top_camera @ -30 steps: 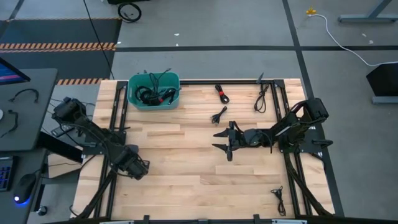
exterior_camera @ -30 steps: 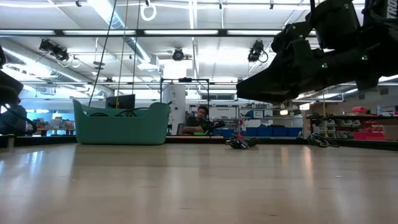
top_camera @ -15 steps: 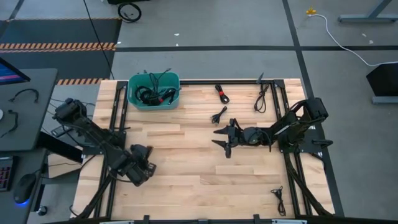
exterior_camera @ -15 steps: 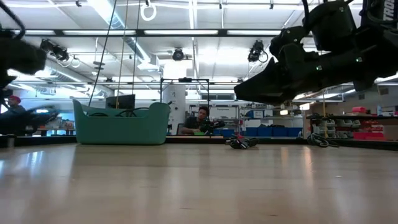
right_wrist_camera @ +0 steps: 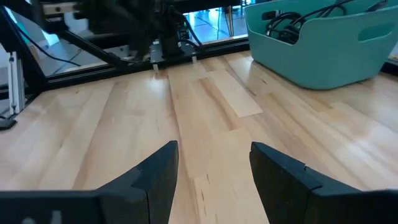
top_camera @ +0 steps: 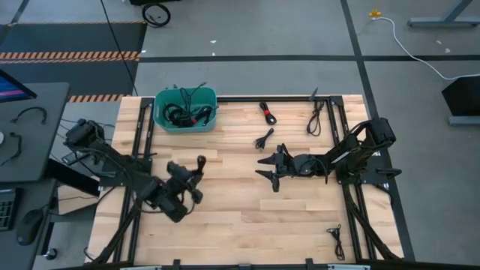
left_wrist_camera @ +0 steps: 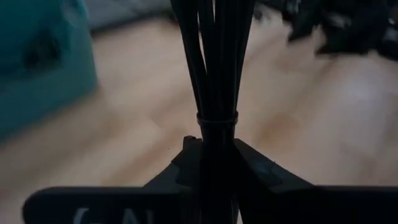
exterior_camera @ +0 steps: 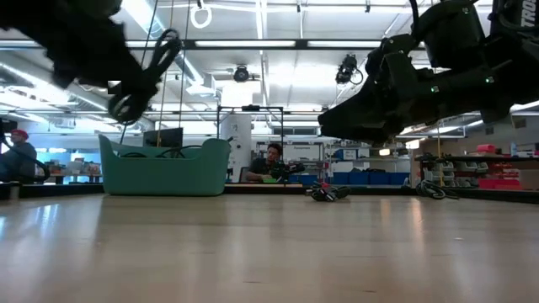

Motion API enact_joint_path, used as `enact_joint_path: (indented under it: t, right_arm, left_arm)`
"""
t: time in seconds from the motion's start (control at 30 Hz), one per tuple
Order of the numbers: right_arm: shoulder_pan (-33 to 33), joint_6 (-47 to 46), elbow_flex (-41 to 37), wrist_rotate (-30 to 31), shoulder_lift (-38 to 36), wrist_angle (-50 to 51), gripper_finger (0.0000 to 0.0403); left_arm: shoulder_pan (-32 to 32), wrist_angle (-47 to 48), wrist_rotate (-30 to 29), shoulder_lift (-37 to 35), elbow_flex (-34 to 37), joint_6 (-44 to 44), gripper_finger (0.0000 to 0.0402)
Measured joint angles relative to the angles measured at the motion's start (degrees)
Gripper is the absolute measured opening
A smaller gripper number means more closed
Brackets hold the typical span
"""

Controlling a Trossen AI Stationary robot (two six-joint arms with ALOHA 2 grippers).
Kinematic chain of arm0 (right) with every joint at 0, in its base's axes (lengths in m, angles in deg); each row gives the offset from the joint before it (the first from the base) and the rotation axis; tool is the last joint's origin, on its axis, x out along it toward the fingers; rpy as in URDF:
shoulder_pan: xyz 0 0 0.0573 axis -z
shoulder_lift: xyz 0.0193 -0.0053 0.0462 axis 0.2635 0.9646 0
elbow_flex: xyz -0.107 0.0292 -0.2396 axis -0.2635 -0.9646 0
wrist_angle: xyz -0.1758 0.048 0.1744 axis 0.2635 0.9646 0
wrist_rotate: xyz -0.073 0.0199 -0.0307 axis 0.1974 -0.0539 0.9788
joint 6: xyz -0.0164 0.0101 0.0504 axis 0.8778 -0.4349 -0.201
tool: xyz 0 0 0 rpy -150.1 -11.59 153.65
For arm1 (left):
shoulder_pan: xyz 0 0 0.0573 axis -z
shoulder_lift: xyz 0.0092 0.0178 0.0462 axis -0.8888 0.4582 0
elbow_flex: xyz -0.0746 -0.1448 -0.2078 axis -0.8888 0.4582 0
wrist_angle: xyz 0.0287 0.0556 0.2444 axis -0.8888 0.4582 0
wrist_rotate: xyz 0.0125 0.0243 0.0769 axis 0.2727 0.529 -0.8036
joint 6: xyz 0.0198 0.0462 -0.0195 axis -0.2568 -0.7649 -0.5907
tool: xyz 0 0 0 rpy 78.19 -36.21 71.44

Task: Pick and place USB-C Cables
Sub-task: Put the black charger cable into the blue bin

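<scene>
Low view shows part of a white word, "TRO", on the right arm at the picture's right edge; no other writing can be read.

Nearest the front edge of the tabletop [top_camera: 247,217], one small black cable [top_camera: 336,238] lies alone by the right rail. The front half of the wood is otherwise bare, leaving wide open room between the two arms.

Farther in, the left gripper [top_camera: 196,169] hangs above the left half of the tabletop, its jaws clenched on a bundled cable [left_wrist_camera: 214,68]. In the left wrist view the bundle's strands run straight out from the jaws as a tight sheaf, pinched by a band just past the fingertips, long axis in line with the gripper. In the low view its loop [exterior_camera: 143,80] hangs in the air, clear of the wood.

The right gripper [top_camera: 267,166] hovers near mid-table, jaws half open with nothing between them, pointing toward the left arm.

Beyond it lie three more cables: a short one [top_camera: 264,139] close to the right gripper, one with a red tie [top_camera: 267,112] near the far edge, and a long one [top_camera: 315,120] lengthwise beside the right rail.

At the far left corner stands the teal bin [top_camera: 184,123], with several cables [top_camera: 181,111] tangled inside.
</scene>
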Motion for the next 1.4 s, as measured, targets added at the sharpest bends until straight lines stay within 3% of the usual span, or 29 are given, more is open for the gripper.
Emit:
enact_joint_path:
  t: [0.17,0.33,0.43,0.6,0.8,0.93,1.13,1.4]
  right_arm:
    - [-1.75,-0.92,0.00,0.23,0.00,0.15,0.0197]
    - [-4.06,-0.99,0.00,1.81,0.00,1.46,0.0192]
    - [-5.66,-1.80,0.00,1.99,-0.02,2.13,0.0188]
    - [-8.61,-2.36,0.00,5.04,0.00,3.02,0.0182]
    - [-10.08,-1.86,0.00,7.89,0.00,3.89,0.0178]
    - [-10.06,-1.63,0.00,7.97,0.00,4.56,0.0177]
    - [-10.04,-1.41,0.00,8.39,-0.02,4.70,0.0177]
    - [-10.04,-1.39,0.00,8.79,0.00,5.00,0.0177]
  left_arm:
    - [-12.75,-7.53,-0.30,-1.88,-0.02,-19.16,0.0066]
    - [-30.34,-21.62,11.06,-5.94,-0.09,-45.01,0.0066]
    - [-41.64,-27.60,20.35,-8.18,-0.10,-54.88,0.0066]
    - [-63.04,-28.36,38.92,-9.11,-1.33,-56.79,0.0066]
    - [-83.09,-20.55,58.63,-2.02,-4.03,-51.13,0.0066]
    - [-88.44,-14.77,62.92,4.72,-4.88,-50.62,0.0066]
    - [-90.08,-14.16,69.05,12.52,-5.02,-49.33,0.0069]
    - [-90.25,-11.29,72.74,13.89,-6.71,-51.92,0.0168]
